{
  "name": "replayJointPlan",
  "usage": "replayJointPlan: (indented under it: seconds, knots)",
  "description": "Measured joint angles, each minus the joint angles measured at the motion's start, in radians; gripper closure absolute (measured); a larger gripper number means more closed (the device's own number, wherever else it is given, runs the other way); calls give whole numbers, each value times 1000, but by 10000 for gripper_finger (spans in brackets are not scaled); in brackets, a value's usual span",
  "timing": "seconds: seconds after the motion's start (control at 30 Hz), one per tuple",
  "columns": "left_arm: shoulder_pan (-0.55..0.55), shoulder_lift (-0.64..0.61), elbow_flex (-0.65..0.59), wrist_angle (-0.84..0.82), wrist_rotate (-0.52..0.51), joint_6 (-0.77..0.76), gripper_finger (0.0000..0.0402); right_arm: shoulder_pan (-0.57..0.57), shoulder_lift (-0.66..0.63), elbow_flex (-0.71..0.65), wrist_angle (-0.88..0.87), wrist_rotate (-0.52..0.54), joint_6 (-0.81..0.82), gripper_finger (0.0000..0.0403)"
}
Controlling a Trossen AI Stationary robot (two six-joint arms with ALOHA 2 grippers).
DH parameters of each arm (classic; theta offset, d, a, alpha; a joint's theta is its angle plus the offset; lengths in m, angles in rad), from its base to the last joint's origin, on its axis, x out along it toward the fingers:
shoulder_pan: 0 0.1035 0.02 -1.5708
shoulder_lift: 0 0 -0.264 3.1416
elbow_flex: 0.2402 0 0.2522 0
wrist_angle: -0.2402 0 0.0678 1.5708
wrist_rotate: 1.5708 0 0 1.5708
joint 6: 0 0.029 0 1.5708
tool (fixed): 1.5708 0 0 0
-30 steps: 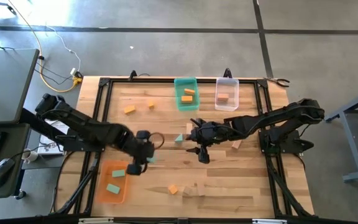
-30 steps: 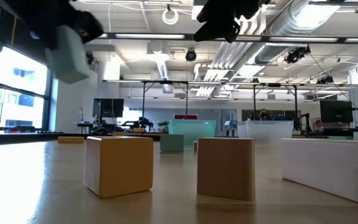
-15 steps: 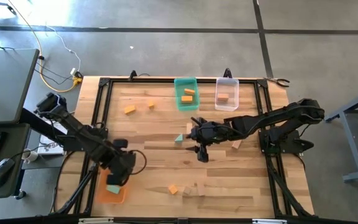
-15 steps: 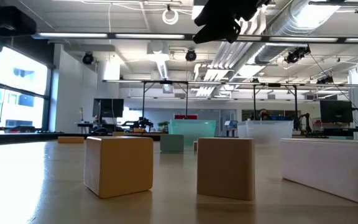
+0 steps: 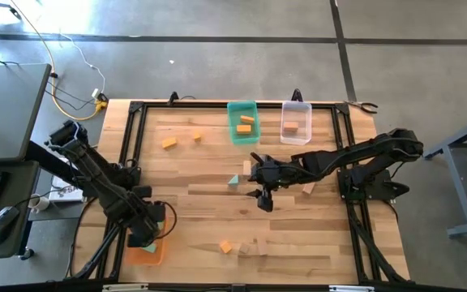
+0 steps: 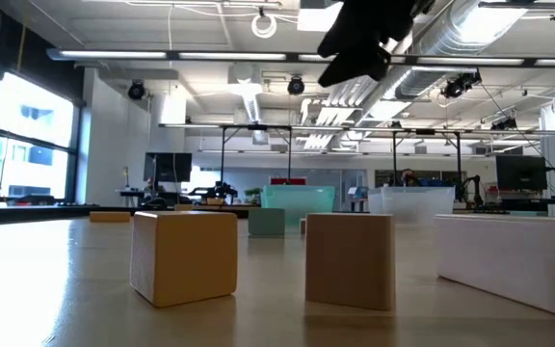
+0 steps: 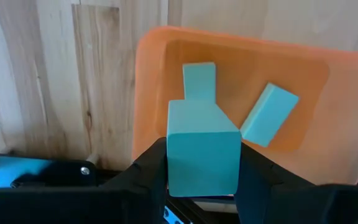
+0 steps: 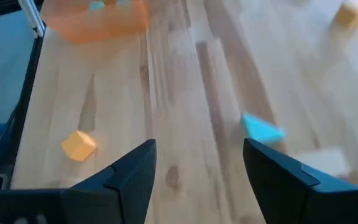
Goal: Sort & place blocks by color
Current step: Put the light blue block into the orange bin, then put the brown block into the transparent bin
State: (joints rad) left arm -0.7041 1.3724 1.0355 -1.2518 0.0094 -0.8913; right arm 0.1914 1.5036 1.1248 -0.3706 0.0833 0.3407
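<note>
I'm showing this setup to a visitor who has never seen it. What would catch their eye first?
Probably the left gripper at the table's near left corner, clamping a teal block over the orange bin, where two more teal blocks already lie. Next, the right gripper hovering open mid-table near a teal wedge.

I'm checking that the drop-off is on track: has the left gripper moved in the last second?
Yes. In the high view the left gripper, shut on a teal block, has swung from mid-table toward the table's near-left corner and now sits over the orange bin.
</note>
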Motion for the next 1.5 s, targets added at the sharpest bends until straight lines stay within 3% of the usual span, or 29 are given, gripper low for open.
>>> replayJointPlan:
  seconds: [0.33,0.73,1.13,1.37,1.5]
  knots:
    - [-6,0,0,1,6,-22,261,85,0,0,-47,-81,203,174]
    - [-5,0,0,2,14,-23,190,263,0,0,-17,51,397,174]
    - [-2,0,0,5,14,2,188,369,1,6,192,163,448,174]
    - [14,0,0,25,13,17,188,422,35,175,143,241,399,174]
    - [26,0,0,30,11,39,188,448,103,343,-60,291,406,174]
